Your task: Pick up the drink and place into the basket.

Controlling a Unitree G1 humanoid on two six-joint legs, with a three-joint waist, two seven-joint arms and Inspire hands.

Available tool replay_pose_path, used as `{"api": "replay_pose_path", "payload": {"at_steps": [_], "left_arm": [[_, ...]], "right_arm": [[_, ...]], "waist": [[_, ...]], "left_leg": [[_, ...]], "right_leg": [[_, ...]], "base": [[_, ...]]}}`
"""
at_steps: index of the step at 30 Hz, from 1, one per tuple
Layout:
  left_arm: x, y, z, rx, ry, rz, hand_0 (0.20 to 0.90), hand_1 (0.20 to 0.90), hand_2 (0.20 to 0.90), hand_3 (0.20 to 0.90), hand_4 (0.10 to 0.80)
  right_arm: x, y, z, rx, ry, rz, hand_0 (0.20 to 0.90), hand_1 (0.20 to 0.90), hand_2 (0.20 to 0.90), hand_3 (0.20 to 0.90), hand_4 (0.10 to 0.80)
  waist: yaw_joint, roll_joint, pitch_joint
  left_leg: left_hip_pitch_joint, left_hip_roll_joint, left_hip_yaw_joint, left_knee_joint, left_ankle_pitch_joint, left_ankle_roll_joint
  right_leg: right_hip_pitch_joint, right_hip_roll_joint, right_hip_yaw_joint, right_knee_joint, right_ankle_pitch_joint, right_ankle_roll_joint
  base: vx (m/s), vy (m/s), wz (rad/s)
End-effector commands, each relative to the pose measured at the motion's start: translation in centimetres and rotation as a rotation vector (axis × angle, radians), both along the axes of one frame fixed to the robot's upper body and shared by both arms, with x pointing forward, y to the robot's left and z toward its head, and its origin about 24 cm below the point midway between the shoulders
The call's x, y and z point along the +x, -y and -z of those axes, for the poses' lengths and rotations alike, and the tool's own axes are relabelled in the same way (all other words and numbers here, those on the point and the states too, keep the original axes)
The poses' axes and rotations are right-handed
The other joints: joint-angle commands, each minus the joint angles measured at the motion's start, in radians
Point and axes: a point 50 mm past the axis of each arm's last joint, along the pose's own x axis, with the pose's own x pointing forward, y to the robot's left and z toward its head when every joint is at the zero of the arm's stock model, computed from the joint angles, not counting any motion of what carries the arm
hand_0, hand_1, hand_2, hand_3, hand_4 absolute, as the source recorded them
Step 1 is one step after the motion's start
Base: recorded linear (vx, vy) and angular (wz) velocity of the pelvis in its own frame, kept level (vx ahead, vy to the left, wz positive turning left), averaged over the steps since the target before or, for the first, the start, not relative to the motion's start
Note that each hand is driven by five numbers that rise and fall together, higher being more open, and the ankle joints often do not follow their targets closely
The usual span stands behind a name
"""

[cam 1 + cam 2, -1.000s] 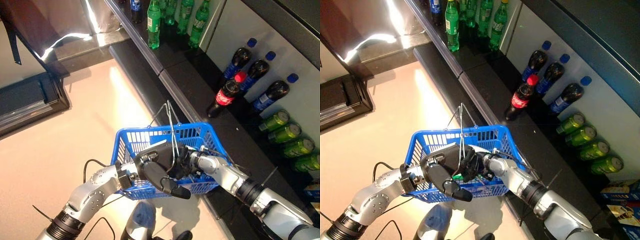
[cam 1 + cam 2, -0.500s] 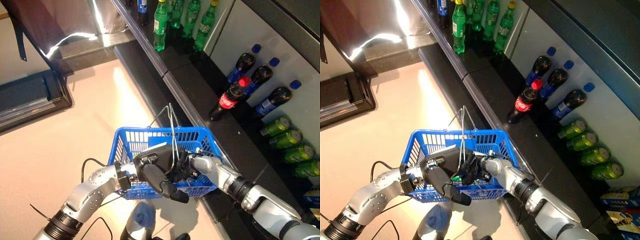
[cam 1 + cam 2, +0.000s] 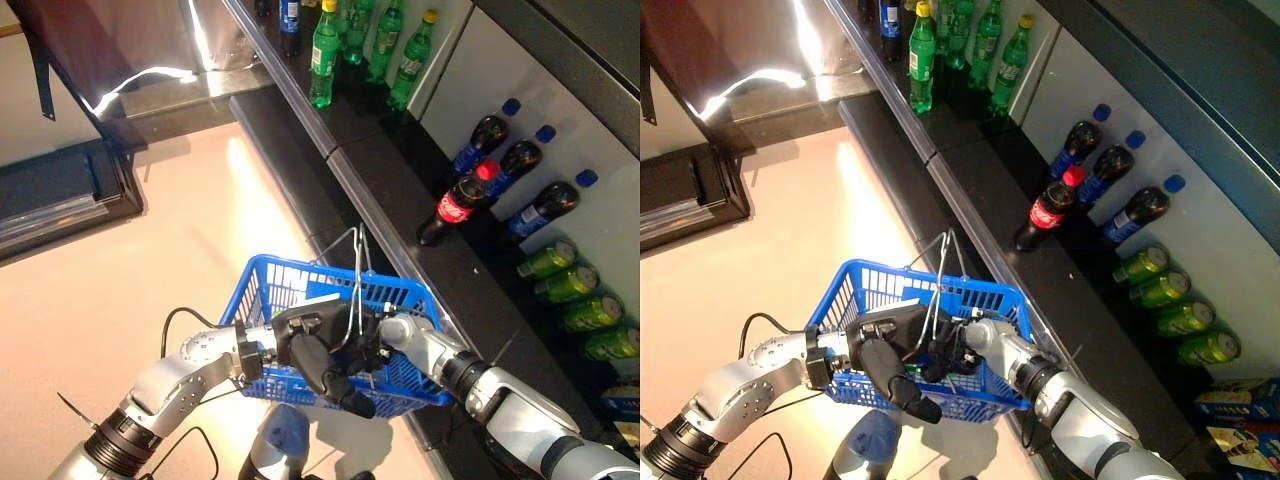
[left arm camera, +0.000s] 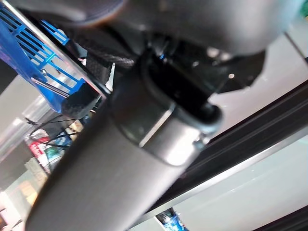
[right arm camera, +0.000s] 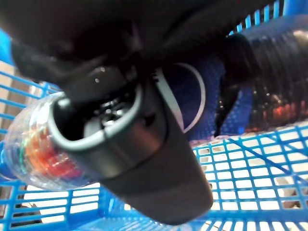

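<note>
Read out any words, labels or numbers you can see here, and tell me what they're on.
Only one label here can be read.
Red-capped bottle: label reads Coca-Cola.
Green bottles: labels too small.
Blue-capped bottles: labels too small.
Cans: print too small.
Drink in the basket: label blurred, no letters legible.

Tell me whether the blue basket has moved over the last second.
Yes. The basket has drawn slightly nearer the robot, away from the red-capped cola bottle, beyond the camera's own small shift.

Both hands [image 3: 335,345] in blue basket [image 3: 290,290], bottles [image 3: 455,200] on shelf.
</note>
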Motion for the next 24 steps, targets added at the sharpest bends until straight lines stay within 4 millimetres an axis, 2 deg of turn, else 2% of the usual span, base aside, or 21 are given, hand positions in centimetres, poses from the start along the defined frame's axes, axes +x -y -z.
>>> {"api": "replay_pose_path", "payload": {"at_steps": [1, 7, 8, 10, 11, 24], "left_arm": [[-6.32, 6.07, -13.44, -0.753, 0.539, 0.631, 0.3, 0.3, 0.3, 0.2, 0.1], [-6.39, 6.22, -13.48, -0.752, 0.542, 0.64, 0.3, 0.3, 0.3, 0.2, 0.1], [-6.4, 6.23, -13.49, -0.752, 0.542, 0.641, 0.3, 0.3, 0.3, 0.2, 0.1], [-6.44, 6.3, -13.55, -0.752, 0.544, 0.642, 0.3, 0.3, 0.3, 0.2, 0.1], [-6.45, 6.32, -13.57, -0.752, 0.543, 0.643, 0.3, 0.3, 0.3, 0.2, 0.1], [-6.23, 6.37, -13.55, -0.751, 0.545, 0.6, 0.3, 0.3, 0.3, 0.2, 0.1]], "right_arm": [[-2.4, -2.97, 2.22, -0.011, -0.108, -0.125, 0.3, 0.3, 0.3, 0.2, 0.1], [-2.63, -3.5, 2.47, -0.017, -0.123, -0.123, 0.3, 0.3, 0.3, 0.2, 0.1], [-2.62, -3.51, 2.47, -0.019, -0.124, -0.123, 0.335, 0.335, 0.335, 0.241, 0.141], [-2.64, -3.51, 2.61, -0.026, -0.122, -0.114, 0.792, 0.792, 0.792, 0.774, 0.674], [-2.65, -3.48, 2.67, -0.028, -0.123, -0.111, 0.9, 0.9, 0.9, 0.9, 0.8], [-2.66, -3.29, 2.81, -0.007, -0.123, -0.077, 0.9, 0.9, 0.9, 0.9, 0.8]], "waist": [[0.027, 0.007, -0.288], [0.031, 0.006, -0.29], [0.031, 0.006, -0.29], [0.032, 0.006, -0.29], [0.032, 0.006, -0.29], [0.023, 0.007, -0.291]], "left_leg": [[0.083, 0.016, -0.019, -0.037, -0.088, -0.019], [0.084, 0.015, -0.023, -0.037, -0.089, -0.017], [0.084, 0.015, -0.023, -0.037, -0.089, -0.017], [0.083, 0.013, -0.025, -0.037, -0.088, -0.016], [0.083, 0.013, -0.025, -0.037, -0.088, -0.016], [0.085, 0.015, -0.016, -0.037, -0.088, -0.015]], "right_leg": [[-0.012, 0.046, 0.023, 0.008, 0.009, -0.077], [-0.014, 0.045, 0.019, 0.012, 0.009, -0.079], [-0.014, 0.045, 0.019, 0.012, 0.009, -0.079], [-0.015, 0.045, 0.019, 0.013, 0.008, -0.079], [-0.014, 0.045, 0.019, 0.013, 0.008, -0.079], [-0.017, 0.048, 0.023, 0.015, 0.008, -0.082]], "base": [[0.012, 0.001, 0.11], [0.004, 0.0, 0.02], [0.0, 0.0, 0.0], [0.0, 0.0, 0.0], [0.0, 0.0, 0.0], [0.0, 0.0, 0.0]]}}
